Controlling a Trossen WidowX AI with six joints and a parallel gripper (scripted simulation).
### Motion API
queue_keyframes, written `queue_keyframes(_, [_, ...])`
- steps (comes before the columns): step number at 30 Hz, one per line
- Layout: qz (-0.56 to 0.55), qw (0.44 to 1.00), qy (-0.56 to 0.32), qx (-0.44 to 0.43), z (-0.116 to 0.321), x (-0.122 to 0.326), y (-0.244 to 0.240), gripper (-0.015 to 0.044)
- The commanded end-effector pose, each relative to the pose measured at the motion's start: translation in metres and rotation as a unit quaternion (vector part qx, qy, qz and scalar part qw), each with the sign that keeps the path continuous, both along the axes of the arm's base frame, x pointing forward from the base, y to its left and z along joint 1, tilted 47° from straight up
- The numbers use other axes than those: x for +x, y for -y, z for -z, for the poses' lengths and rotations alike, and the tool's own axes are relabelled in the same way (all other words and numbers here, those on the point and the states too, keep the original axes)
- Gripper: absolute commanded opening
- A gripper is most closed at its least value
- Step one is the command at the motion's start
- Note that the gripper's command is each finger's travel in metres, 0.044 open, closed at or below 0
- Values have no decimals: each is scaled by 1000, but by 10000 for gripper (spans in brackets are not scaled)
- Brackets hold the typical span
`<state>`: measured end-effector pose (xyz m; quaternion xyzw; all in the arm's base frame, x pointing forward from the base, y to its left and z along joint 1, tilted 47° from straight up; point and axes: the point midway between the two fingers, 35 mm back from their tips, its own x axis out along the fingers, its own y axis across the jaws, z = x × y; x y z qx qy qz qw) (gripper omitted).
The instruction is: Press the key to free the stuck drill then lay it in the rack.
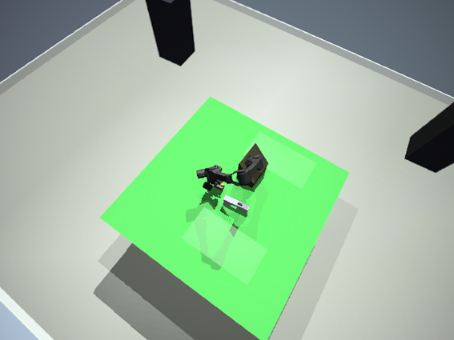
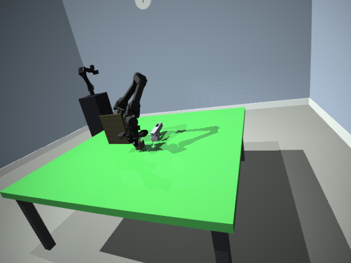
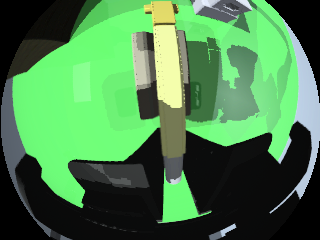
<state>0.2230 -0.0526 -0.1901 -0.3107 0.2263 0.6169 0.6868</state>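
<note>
From up top, my arm (image 1: 249, 176) (image 2: 140, 86) reaches over the green table (image 1: 158, 191) (image 2: 198, 183) (image 3: 50, 100). The white block (image 1: 235, 203) (image 2: 156, 131) (image 3: 222, 9) is my landmark: my gripper (image 1: 212, 183) (image 2: 135, 143) (image 3: 167, 131) is up and to the left of it in the picture, near but apart. The rack (image 1: 218, 187) (image 2: 140, 145) (image 3: 142, 72), as I take the small two-walled piece to be, lies between gripper and block. A brown board (image 1: 261, 160) (image 2: 113, 129) stands up and to the right of the block

On the exterior feed, the gripper points down, nearer the camera than the block and to its left. The rack is low at the gripper, also left of the block, and the board is farther left. Another arm (image 2: 88, 81) tops a dark pedestal (image 2: 88, 112), well left of the block

Through my wrist camera, I'm pinching the yellow bar (image 3: 169, 70), which I take for the drill, at its grey-tipped end. Its far end is just beside the block, apart from it; its middle passes between the rack's walls, seen from above. I can't tell whether it touches the rack
</note>
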Motion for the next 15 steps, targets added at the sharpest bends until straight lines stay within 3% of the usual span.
queue_keyframes(1, [2,1000,-1,2,2,-1,-4,0])
queue_keyframes(15, [2,1000,-1,3,13,2,-14,0])
